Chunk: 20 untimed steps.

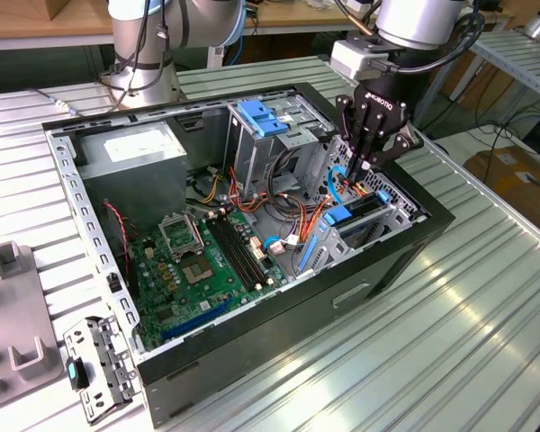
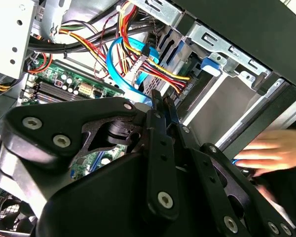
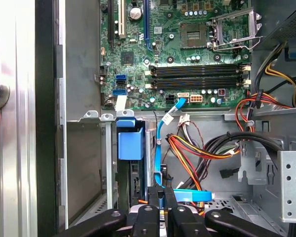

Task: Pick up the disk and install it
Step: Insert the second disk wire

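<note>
The disk [image 1: 362, 210] sits edge-up in the lower drive cage at the exterior view's right end of the open computer case, its blue rail tab showing at the cage mouth. In the first wrist view the disk [image 3: 136, 180] is a dark slab below that blue tab. My gripper [image 1: 361, 167] hangs just above the cage with its fingers [image 3: 152, 210] pressed close together. A light blue data cable [image 3: 159, 148] runs down past the fingertips and shows in the thin slit between them; I cannot tell whether it is pinched. In the second wrist view the gripper [image 2: 161, 101] points at the same cables.
The motherboard [image 1: 207, 261] covers part of the case floor, with the grey power supply [image 1: 135, 153] at the back. A tall drive cage with a blue handle [image 1: 259, 119] stands beside my gripper. Orange and yellow wires [image 3: 197, 148] crowd the cage. A person's hand [image 2: 274, 150] rests outside the case wall.
</note>
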### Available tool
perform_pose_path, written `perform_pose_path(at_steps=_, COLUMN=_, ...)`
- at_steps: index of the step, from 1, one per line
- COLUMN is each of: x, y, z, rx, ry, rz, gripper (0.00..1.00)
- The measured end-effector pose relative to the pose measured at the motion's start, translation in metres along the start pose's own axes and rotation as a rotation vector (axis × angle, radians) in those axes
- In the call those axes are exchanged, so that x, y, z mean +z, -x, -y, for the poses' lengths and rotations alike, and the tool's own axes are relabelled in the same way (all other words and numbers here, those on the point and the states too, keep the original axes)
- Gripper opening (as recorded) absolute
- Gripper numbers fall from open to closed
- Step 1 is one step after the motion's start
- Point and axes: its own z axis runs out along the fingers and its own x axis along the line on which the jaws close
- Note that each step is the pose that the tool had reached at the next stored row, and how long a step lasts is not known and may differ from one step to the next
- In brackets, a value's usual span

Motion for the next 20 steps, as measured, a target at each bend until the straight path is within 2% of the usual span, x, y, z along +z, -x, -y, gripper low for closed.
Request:
perform_pose_path(at_steps=5, x=0.0001, y=-0.0002, z=0.0, rx=0.0, ry=0.0, rz=0.0001, gripper=0.16)
perform_pose_path(at_steps=6, x=0.0002, y=-0.0014, z=-0.0003, rx=0.0, ry=-0.0028, rz=0.0017, gripper=0.16)
perform_pose_path(at_steps=7, x=0.0007, y=-0.0039, z=-0.0008, rx=0.001, ry=-0.0093, rz=0.0065, gripper=0.16)
perform_pose_path(at_steps=8, x=0.0012, y=-0.0057, z=-0.0011, rx=0.001, ry=-0.0115, rz=0.0107, gripper=0.16)
perform_pose_path(at_steps=13, x=0.0051, y=-0.0154, z=-0.0035, rx=0.001, ry=-0.0157, rz=0.036, gripper=0.16)
perform_pose_path(at_steps=15, x=0.008, y=-0.0232, z=-0.0039, rx=0.0, ry=-0.0193, rz=0.0485, gripper=0.16)
perform_pose_path(at_steps=17, x=0.0091, y=-0.0258, z=-0.0044, rx=0.0, ry=-0.0276, rz=0.0512, gripper=0.16)
perform_pose_path(at_steps=18, x=0.0095, y=-0.0265, z=-0.0048, rx=-0.001, ry=-0.0369, rz=0.0524, gripper=0.16)
perform_pose_path(at_steps=20, x=0.0103, y=-0.0272, z=-0.0059, rx=-0.002, ry=-0.0505, rz=0.0553, gripper=0.16)
